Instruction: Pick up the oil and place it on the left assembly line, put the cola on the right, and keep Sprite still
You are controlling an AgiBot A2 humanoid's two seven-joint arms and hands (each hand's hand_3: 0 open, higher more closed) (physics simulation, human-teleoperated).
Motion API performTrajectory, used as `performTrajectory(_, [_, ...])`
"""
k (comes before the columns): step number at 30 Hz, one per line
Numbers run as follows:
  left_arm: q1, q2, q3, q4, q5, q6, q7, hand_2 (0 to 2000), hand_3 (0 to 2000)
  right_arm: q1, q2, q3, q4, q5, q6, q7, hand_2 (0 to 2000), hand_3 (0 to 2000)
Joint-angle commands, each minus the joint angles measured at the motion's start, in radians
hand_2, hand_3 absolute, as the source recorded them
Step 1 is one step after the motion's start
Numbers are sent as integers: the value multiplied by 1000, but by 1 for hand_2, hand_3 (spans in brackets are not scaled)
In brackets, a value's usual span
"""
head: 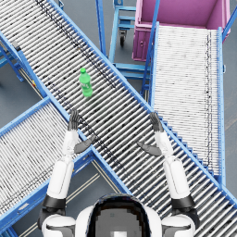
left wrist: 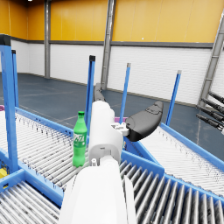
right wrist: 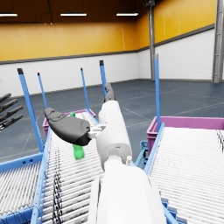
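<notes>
Left hand (head: 75,134) splayed, right hand (head: 157,136) splayed, empty

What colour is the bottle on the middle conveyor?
Green, with a green cap; the bottle shows best in the left wrist view.

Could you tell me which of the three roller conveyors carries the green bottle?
The middle conveyor, the long diagonal one: the green bottle stands upright on its rollers. The left conveyor and right conveyor hold none.
</notes>
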Motion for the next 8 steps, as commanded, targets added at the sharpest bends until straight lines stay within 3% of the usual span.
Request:
performTrajectory(1, [0, 0, 0, 0, 0, 0, 0, 0, 0, 0, 0, 0, 0, 0, 0, 0, 0, 0])
performTrajectory(8, [0, 0, 0, 0, 0, 0, 0, 0, 0, 0, 0, 0, 0, 0, 0, 0, 0, 0])
